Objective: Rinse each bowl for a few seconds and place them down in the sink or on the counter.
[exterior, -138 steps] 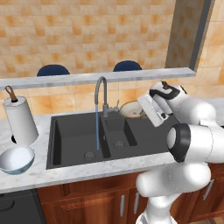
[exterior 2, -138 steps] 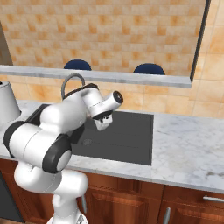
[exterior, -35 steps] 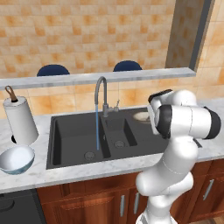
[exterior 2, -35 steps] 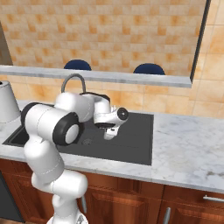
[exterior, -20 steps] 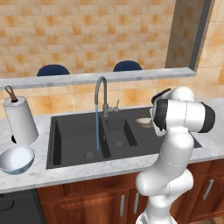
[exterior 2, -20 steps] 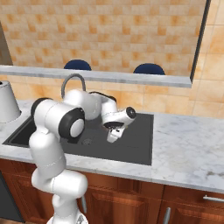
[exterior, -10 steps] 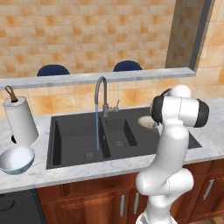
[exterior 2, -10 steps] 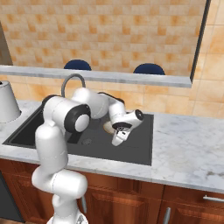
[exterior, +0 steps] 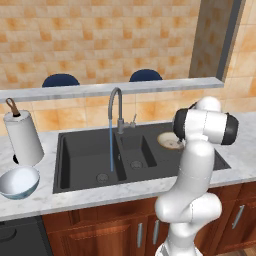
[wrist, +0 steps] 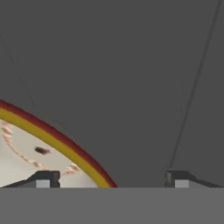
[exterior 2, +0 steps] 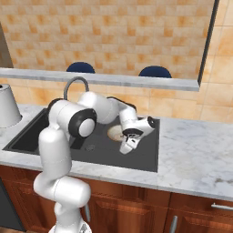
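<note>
At the near edge of the bench [exterior: 100,192], off to the left, the pale blue bowl [exterior: 18,182] sat by itself just in front of the white paper towel roll [exterior: 22,137], untouched and well apart from the arm. Farther in, the dark grey sink [exterior 2: 144,157] held the other bowl: the tan bowl [exterior 2: 114,132] lay flat on the grey surface at the right side of the sink, close to the back rim, and in the hand view its coloured rim [wrist: 57,139] curved up from the lower left. The pincer [exterior 2: 128,146] hung low over that same floor, just beside the bowl, and its two dark fingertips [wrist: 43,177] stood wide apart with nothing between them. A second earlier those jaws had been pinched shut and the bowl had been carried in them; half a second earlier they had only begun to part. So the release had just happened, and the tan bowl looked set down in the sink as the task allowed. Beyond the bowl, water ran in a thin blue stream from the gooseneck tap [exterior: 116,102] into the large basin, as it had throughout. By this reckoning one bowl was done and the blue one on the bench remained to be fetched, rinsed under that stream and put down. At the back, two dark blue chair tops [exterior: 60,80] showed above the narrow ledge [exterior: 125,88].
</note>
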